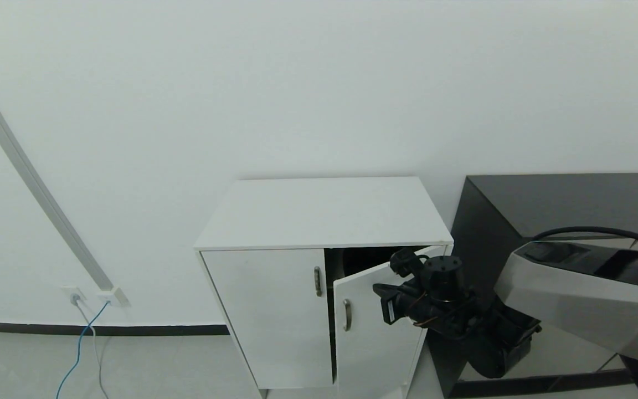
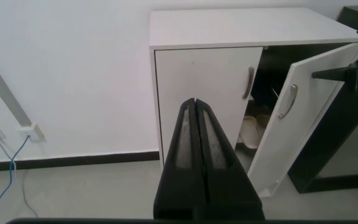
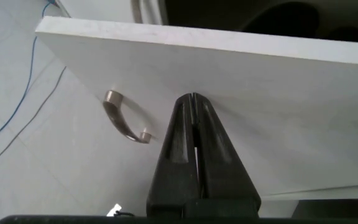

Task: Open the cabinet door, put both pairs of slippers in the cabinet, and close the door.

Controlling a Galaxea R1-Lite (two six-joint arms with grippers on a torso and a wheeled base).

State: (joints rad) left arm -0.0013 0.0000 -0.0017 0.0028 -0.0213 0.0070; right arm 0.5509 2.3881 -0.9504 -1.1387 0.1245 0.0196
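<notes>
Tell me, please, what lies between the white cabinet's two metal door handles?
In the head view, a dark gap beside the ajar white right door.

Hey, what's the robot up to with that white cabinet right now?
The robot's right gripper, fingers shut, is at the outer face of the cabinet's right door, beside its handle. That door stands partly open, and the left door is shut. Through the gap, what look like pale slippers lie on the cabinet floor. The left gripper is shut and empty, held back in front of the cabinet. It looks set to push the door closed.
</notes>
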